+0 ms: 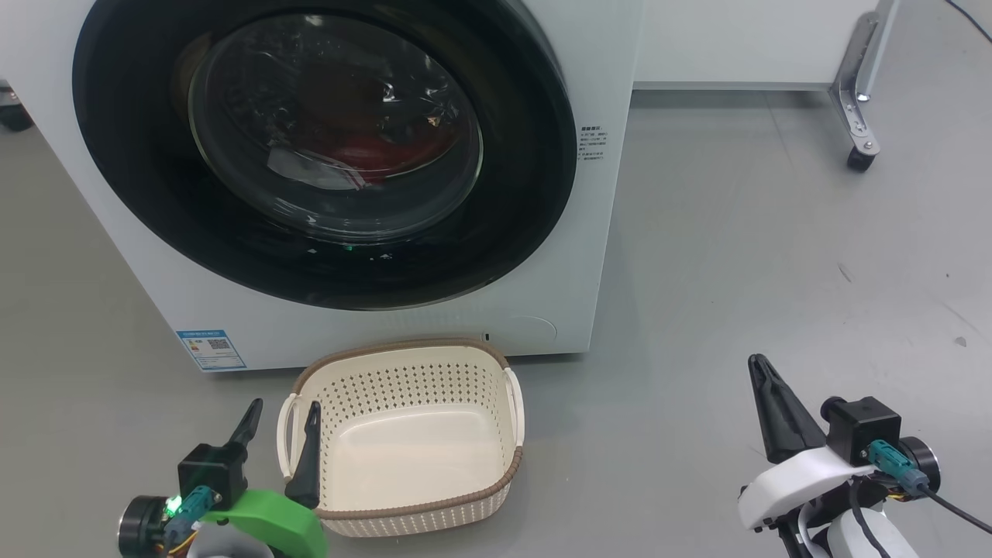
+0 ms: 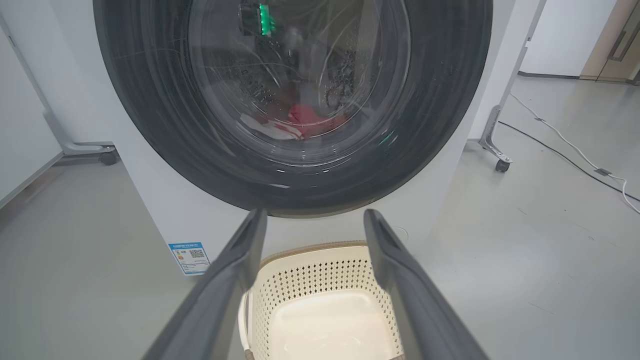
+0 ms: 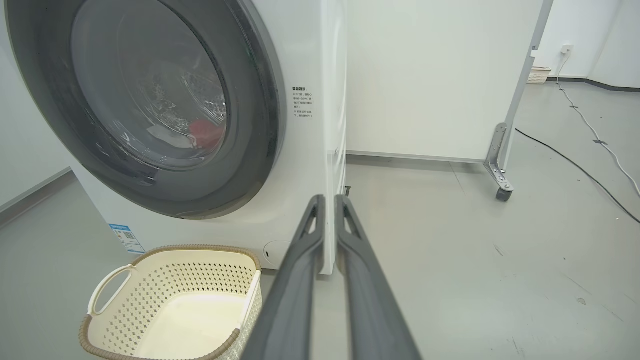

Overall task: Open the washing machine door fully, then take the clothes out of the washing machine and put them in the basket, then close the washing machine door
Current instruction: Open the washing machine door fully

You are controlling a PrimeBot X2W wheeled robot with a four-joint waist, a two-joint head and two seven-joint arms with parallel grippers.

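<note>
The left gripper's (image 1: 284, 409) two long dark fingers stand wide apart, the small cream perforated plastic basket (image 1: 418, 346) with a brown woven-look rim just ahead of and below their tips. The right gripper's (image 3: 330, 201) fingers are drawn together over grey floor (image 3: 500, 280), the basket to their left. Beyond both pairs, the round black-rimmed glass door (image 1: 527, 194) lies closed on the big white front-loading washing machine (image 1: 601, 256), the bright red-and-white garment (image 2: 310, 117) behind its glass.

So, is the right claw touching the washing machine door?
Apart. The head view shows the right claw low on the right, with a wide stretch of floor between it and the washing machine door.
</note>
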